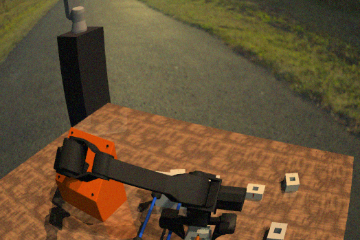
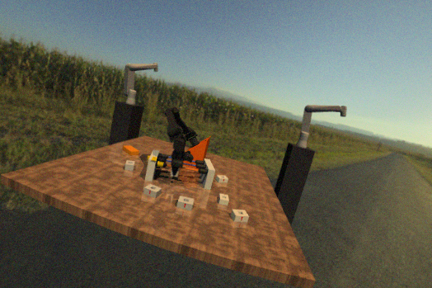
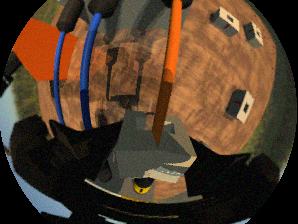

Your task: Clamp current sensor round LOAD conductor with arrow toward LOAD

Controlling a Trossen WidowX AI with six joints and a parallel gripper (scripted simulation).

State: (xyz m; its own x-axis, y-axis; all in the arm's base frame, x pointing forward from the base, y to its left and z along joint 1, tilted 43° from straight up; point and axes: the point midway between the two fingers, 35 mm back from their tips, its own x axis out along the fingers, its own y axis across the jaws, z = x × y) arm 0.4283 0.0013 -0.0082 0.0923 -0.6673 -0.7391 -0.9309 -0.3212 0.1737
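Note:
The grey sensor (image 1: 206,232) (image 3: 137,149) sits between the two dark fingers of my gripper (image 1: 198,231) (image 3: 151,129), which is shut on it. In the wrist view, the orange conductor (image 3: 172,55) runs down into the sensor's middle. Two blue conductors (image 3: 58,75) (image 3: 85,75) (image 1: 148,216) run beside it, outside the fingers. The conductors span two pale end walls (image 2: 151,167) (image 2: 209,175). The LOAD marker and the sensor's arrow cannot be made out. Whether the sensor's jaw is fully latched cannot be told. In the exterior view, the arm hides the sensor.
An orange box (image 1: 106,199) (image 3: 40,50) stands beside the arm's base. Several small white blocks (image 1: 292,183) (image 1: 255,192) (image 2: 185,203) (image 3: 241,106) stand around the conductors. An orange block (image 2: 131,150) lies farther back. Black pedestals (image 2: 125,121) (image 2: 293,181) stand at the table's sides.

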